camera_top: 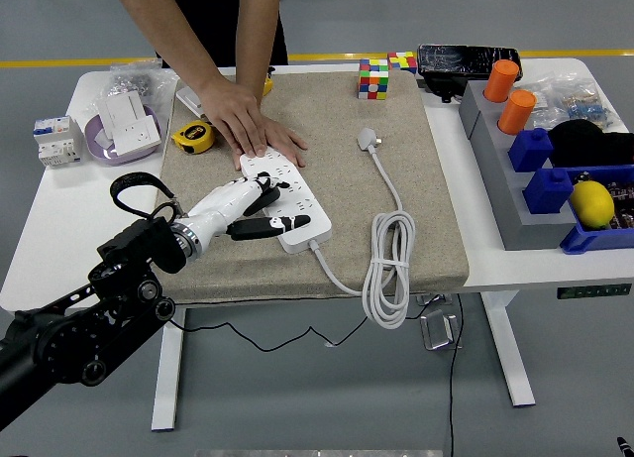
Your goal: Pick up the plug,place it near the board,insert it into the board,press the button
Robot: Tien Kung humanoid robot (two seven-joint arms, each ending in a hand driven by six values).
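Note:
A white power strip (297, 211) lies slanted on the beige mat (337, 110). My left hand (250, 207), white with black fingertips, reaches in from the lower left and rests on the strip's near-left part. Its fingers are curled over the strip's sockets. One black finger (277, 223) points right along the strip's near edge. A person's hand (250, 128) presses flat on the strip's far end.
The strip's own white cord (390, 264) lies coiled at the mat's near right, its white plug (369, 138) further back. A yellow tape measure (194, 137), a purple bowl (119, 140) and a Rubik's cube (374, 79) stand behind. Grey and blue bins (525, 179) fill the right.

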